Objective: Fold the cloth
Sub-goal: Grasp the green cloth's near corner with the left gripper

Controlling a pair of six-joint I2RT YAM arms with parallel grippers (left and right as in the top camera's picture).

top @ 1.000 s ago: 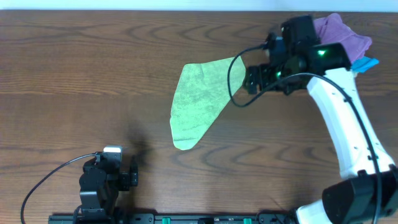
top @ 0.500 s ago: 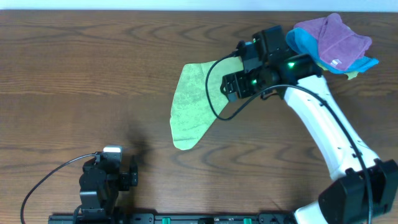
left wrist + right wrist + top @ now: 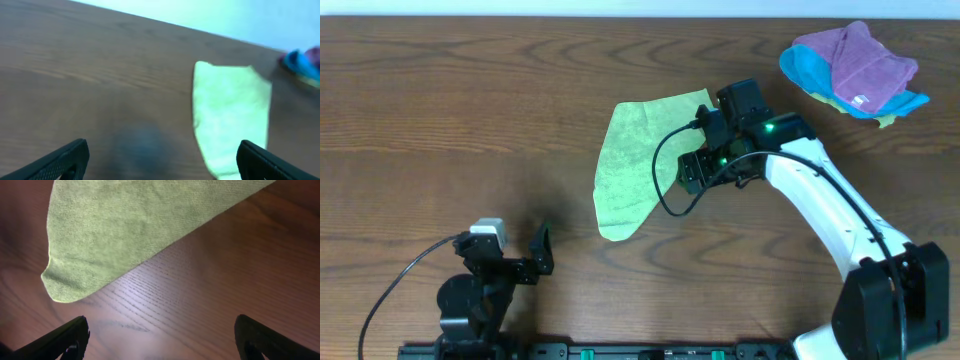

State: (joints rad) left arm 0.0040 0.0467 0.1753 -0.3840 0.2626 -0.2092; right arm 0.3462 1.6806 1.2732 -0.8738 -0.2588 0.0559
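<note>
The lime-green cloth [image 3: 635, 160] lies flat on the wooden table, a tapering shape with its narrow rounded end toward the front. It also shows in the left wrist view [image 3: 230, 115] and the right wrist view [image 3: 135, 225]. My right gripper [image 3: 692, 172] hovers at the cloth's right edge, open and empty; its fingertips [image 3: 160, 340] frame bare wood just off the cloth's edge. My left gripper [image 3: 535, 262] is open and empty near the front left, well short of the cloth; its fingertips [image 3: 160, 162] frame bare table.
A pile of purple cloth [image 3: 860, 55] on bright blue cloth [image 3: 805, 72] sits at the back right corner; it shows blurred in the left wrist view [image 3: 302, 65]. A black cable loops from the right arm over the green cloth.
My right arm has swung left and toward the front, from by the purple and blue pile to the green cloth's right edge. My left gripper has lifted and turned toward the cloth.
</note>
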